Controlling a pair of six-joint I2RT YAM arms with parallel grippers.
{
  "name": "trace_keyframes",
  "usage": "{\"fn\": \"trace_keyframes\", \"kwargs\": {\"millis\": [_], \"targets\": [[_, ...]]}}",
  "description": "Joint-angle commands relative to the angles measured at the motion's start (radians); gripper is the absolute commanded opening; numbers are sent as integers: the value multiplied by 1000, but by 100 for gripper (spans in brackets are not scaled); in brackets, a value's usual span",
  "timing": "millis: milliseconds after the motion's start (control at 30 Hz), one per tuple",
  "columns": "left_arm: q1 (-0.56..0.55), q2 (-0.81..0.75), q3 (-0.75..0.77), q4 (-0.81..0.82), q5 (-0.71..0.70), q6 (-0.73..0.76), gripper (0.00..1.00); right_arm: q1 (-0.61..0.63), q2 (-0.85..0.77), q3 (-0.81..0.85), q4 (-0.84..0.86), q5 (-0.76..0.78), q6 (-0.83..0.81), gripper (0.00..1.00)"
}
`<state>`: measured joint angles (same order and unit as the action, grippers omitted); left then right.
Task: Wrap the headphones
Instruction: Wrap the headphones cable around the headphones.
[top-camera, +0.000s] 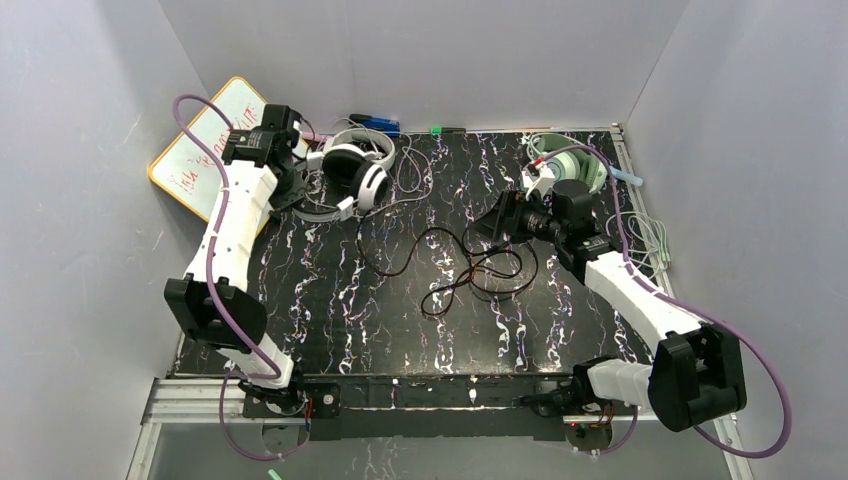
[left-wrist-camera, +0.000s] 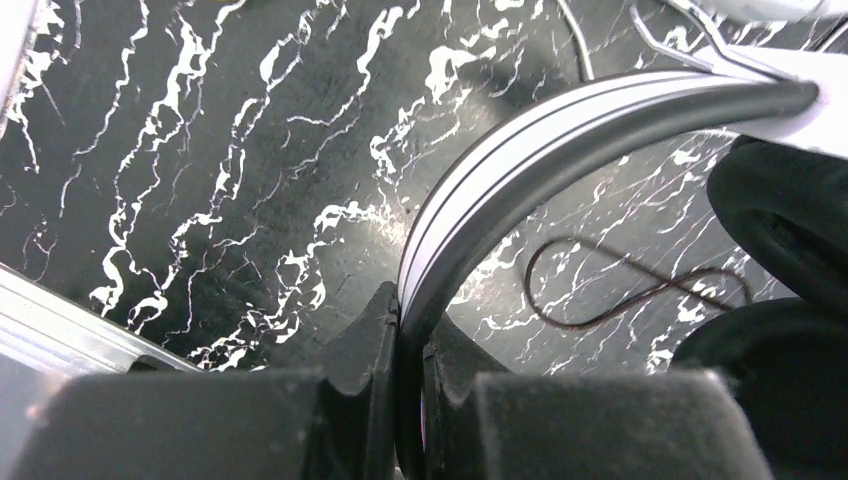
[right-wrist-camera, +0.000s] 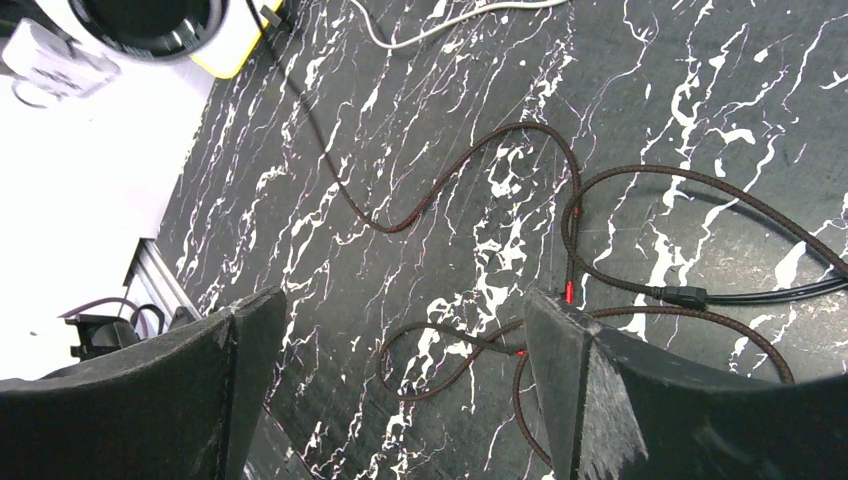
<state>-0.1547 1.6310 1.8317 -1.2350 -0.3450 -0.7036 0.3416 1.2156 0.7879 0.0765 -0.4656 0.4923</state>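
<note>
The black-and-white headphones hang in the air over the back left of the table. My left gripper is shut on their white-and-black headband, which stands edge-on between the jaws of that gripper; a black ear cushion shows to the right. Their dark braided cable sprawls in loops across the middle. My right gripper hovers open above those loops, and a loop of cable lies on the table below its gap. The mint-green headphones sit at the back right. A pale band rests behind the black-and-white pair.
A yellow-rimmed whiteboard leans at the back left. Markers lie along the back wall. A grey cable trails beside the left headphones. Pale cable bunches along the right rail. A metal rail runs along the near edge.
</note>
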Motion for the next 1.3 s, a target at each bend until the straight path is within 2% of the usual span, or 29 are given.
{"fn": "trace_keyframes", "kwargs": {"millis": [0,133,333,500,700,967,1100,1267], "targets": [[-11,-147,-119,177,134,62,0,0,-45,-9,9,17,-6,95],[-10,-226,-166,251,119,38,0,-1,-61,-6,-26,28,-2,95],[-11,-216,-126,168,97,-44,0,-1,-87,-10,-89,36,11,95],[-11,-235,-172,170,183,-88,0,-1,-93,-11,-172,81,2,96],[-11,-246,-195,167,175,-90,0,-1,-68,4,-215,117,-31,98],[-11,-218,-13,104,148,-76,0,-1,-7,45,-204,132,-88,99],[-9,-163,122,61,233,-96,0,-1,19,63,-156,158,-117,99],[-9,-122,291,35,300,-104,0,-2,18,38,-38,96,-168,99]]}}
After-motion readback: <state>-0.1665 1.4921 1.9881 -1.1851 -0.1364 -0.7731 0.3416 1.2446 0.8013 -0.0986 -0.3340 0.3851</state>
